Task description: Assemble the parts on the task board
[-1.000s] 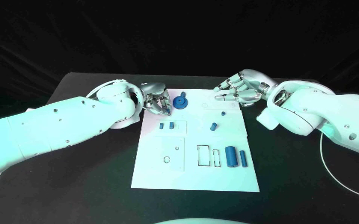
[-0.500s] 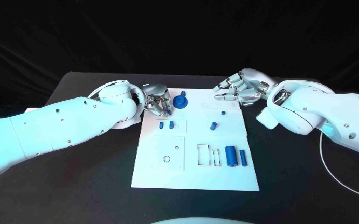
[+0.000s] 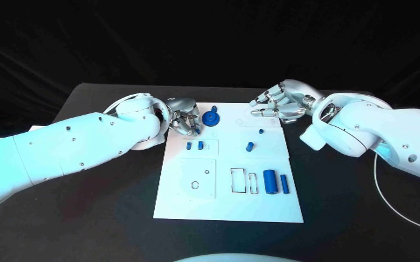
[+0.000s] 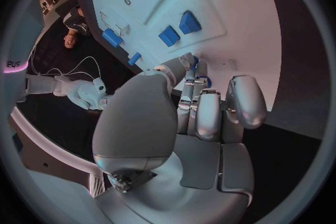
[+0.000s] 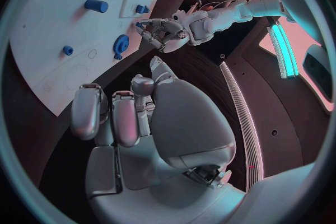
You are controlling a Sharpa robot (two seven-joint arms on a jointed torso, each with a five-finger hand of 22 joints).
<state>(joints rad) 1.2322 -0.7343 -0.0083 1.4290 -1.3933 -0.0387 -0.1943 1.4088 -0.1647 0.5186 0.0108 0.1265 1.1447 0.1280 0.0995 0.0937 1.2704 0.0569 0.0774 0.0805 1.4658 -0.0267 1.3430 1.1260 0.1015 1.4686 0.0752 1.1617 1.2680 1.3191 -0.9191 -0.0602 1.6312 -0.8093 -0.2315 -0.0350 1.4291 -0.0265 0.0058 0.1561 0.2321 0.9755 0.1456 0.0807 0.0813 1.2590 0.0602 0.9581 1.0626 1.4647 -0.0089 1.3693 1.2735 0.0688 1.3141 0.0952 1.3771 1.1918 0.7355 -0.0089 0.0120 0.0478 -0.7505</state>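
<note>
I'm looking down at the task board [image 3: 227, 195], lying lengthwise in the middle of the black table [image 3: 96, 213]. My left hand [image 3: 184, 122] is sitting at the board's far left corner, fingers curled inward; in the left wrist view a small blue piece [image 4: 194, 60] is showing at the fingertips [image 4: 187, 63], but I cannot tell whether the hand is actually pinching it. Just beside that hand, the blue gear [image 3: 210, 118] is sitting on the board, so it's crowding the space right there. My right hand [image 3: 278, 105] is hovering over the far right corner, fingers loosely bent and apart, holding nothing I can make out.

Between the hands and me, two small blue blocks [image 3: 194, 146] are lying side by side on the left half. A small blue peg [image 3: 261, 132] and a tilted blue piece [image 3: 249, 148] are lying on the right half. Nearer still, a fat blue cylinder [image 3: 270, 182] and a slim blue bar [image 3: 284, 184] are lying side by side, next to the rectangular slots [image 3: 238, 181].
</note>
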